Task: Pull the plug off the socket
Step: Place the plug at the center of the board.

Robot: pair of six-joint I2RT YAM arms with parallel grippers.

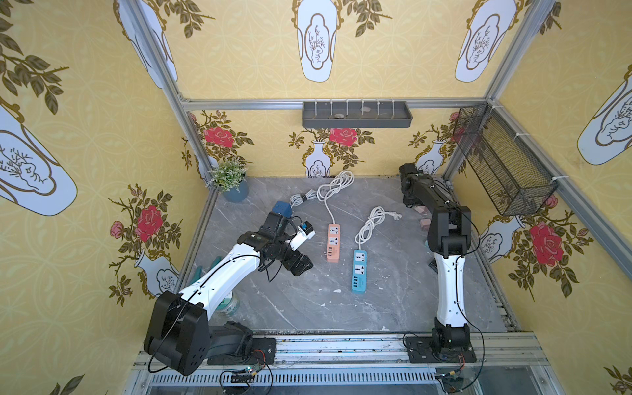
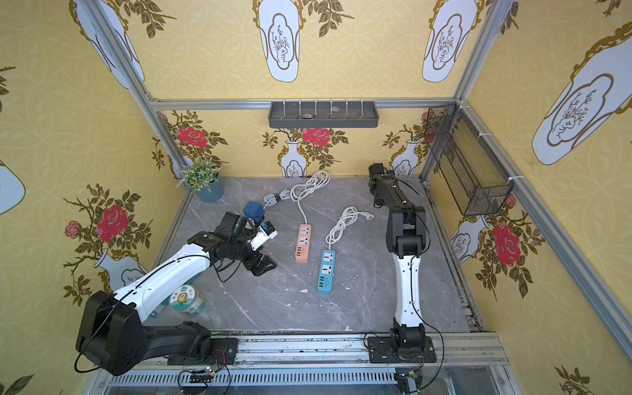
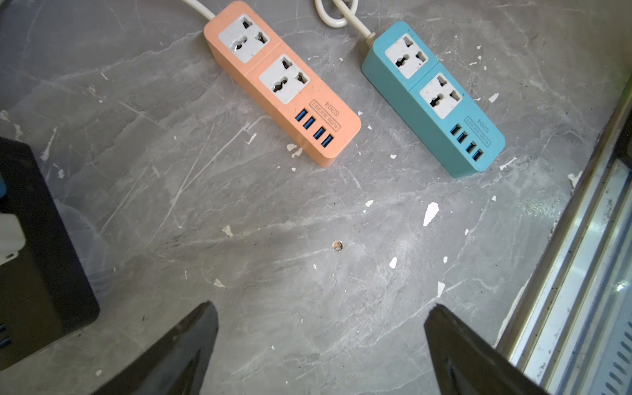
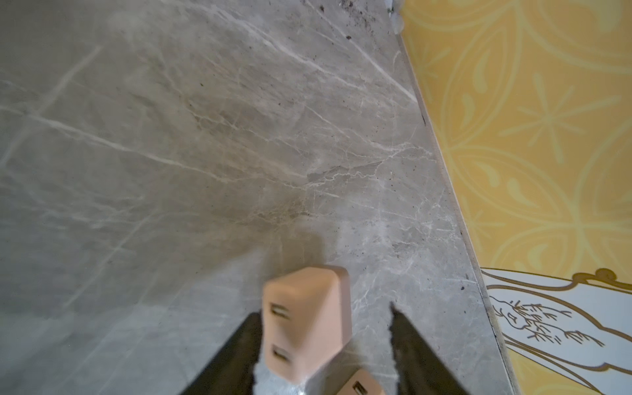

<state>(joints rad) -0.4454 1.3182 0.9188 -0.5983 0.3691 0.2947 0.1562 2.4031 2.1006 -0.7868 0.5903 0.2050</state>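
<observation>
A pink plug sits blurred between the fingers of my right gripper, which stands open; the plug lies close to one finger and well clear of the other. A second pink plug lies on the floor just below it. In a top view both pink pieces show beside the right arm, near the right wall. The orange socket strip and the blue socket strip lie mid-floor with nothing plugged in. My left gripper hangs open and empty, short of the orange strip.
White cable coils lie behind the strips. A dark blue cube socket and a potted plant stand at the back left. A green-lidded jar sits under the left arm. A wire basket hangs on the right wall.
</observation>
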